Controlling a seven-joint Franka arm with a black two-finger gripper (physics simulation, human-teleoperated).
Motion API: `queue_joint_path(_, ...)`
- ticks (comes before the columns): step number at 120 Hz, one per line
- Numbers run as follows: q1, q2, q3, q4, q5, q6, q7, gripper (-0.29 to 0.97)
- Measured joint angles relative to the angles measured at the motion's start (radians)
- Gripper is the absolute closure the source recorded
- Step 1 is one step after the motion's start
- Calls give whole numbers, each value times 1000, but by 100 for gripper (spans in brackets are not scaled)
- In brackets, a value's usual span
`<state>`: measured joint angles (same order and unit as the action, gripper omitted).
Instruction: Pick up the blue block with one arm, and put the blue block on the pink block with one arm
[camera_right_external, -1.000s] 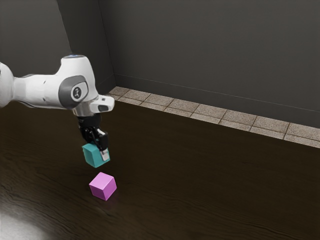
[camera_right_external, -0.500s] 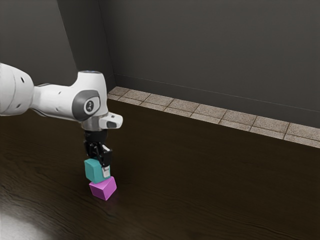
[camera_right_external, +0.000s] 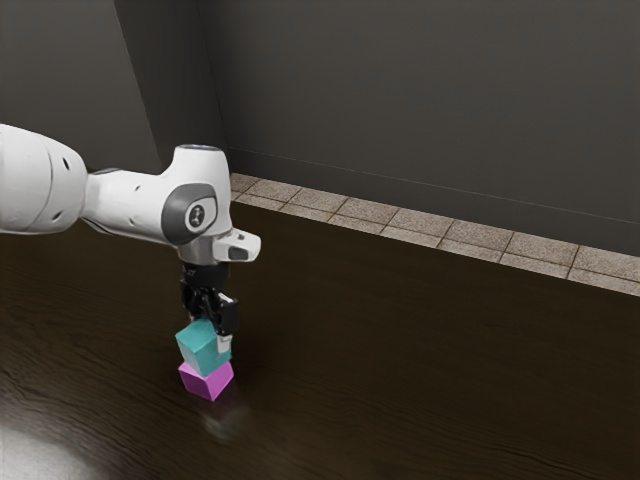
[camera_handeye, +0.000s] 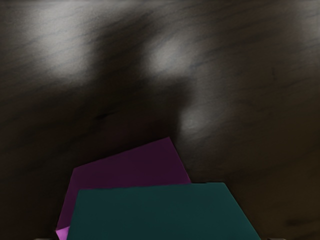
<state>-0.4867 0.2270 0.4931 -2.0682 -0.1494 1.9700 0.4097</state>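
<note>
the blue block (camera_right_external: 200, 350) sits atop the pink block (camera_right_external: 207, 381) — seemingly touching it — with the end effector (camera_right_external: 212, 336) clamped on the blue block; only release is left.

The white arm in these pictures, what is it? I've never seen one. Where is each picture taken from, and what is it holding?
It is a robot arm, rendered by a simulator, not photographed. The black two-finger end effector at its tip is the part that grips. One picture comes from a camera at the side: the arm reaches in from the exterior view's left over a dark wooden table. The other comes from a camera on the arm's hand, looking down. A pink block stands on the table. The end effector is shut on a blue block, which sits tilted on top of the pink block. In the wrist view the blue block looms near, with the pink block under it.
</note>
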Motion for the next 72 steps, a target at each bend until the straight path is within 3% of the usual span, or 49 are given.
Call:
queue_joint_path(14,-3,-11,3,27,0,-2,4,6)
queue_joint_path(40,-32,-85,39,217,32,-25,12,2)
queue_joint_path(50,-23,-166,42,310,84,-39,13,1)
queue_joint_path(60,-16,-184,43,457,149,-82,14,1)
queue_joint_path(72,34,-191,8,504,192,-123,16,1)
